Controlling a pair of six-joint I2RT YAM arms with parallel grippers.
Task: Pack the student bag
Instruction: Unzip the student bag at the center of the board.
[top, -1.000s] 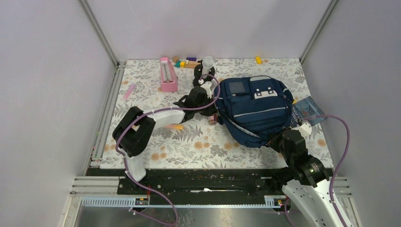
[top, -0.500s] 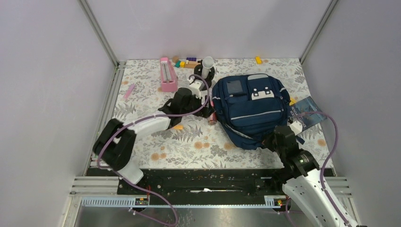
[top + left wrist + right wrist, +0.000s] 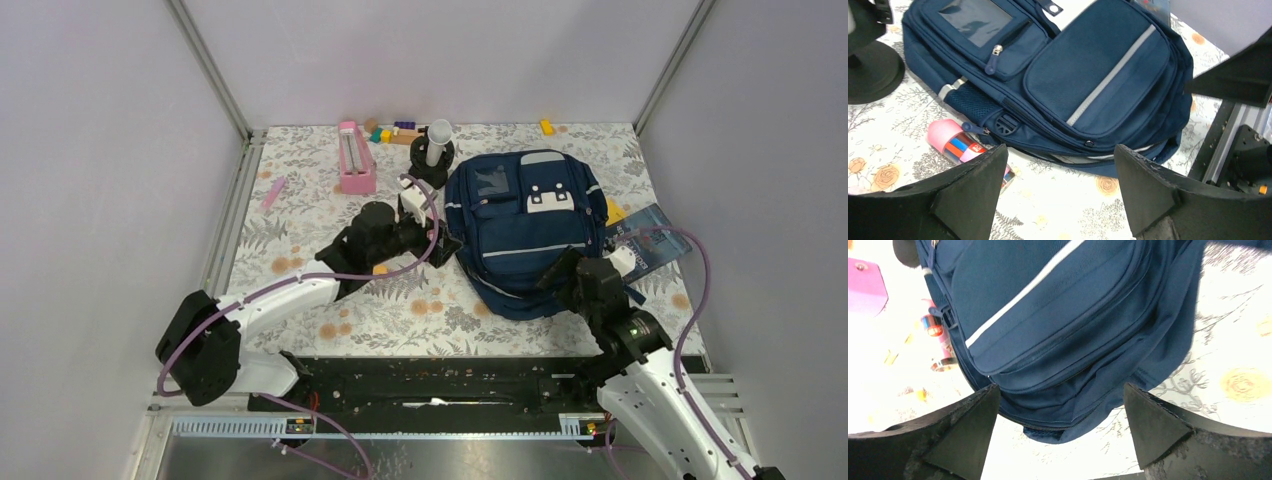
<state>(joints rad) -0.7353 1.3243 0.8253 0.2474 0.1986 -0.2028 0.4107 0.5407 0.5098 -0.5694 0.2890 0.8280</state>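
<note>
The student bag (image 3: 525, 230) lies between left hand (image 3: 443, 246) and right hand (image 3: 560, 277), booklet (image 3: 652, 236) to its right.

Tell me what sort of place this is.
Probably a robot test booth, not a real classroom: plain grey walls and metal frame posts, a flowered tablecloth, and a backpack laid out before two robot arms.

2 YAM arms: white shells, black joints, purple cabling.
Left arm (image 3: 290, 292): white link, chunky black joint housings, left cable (image 3: 330, 275) in purple running alongside, small white cam block (image 3: 410, 203) nr wrist. Right arm (image 3: 650, 385): same build, white near link, black motor housings, right cable (image 3: 690, 290) also purple. Left end effector (image 3: 1060, 150) and right end effector (image 3: 1062, 387): 2 matte black wedge-shaped fingers (image 3: 968, 190) each, rough-textured edges.
</note>
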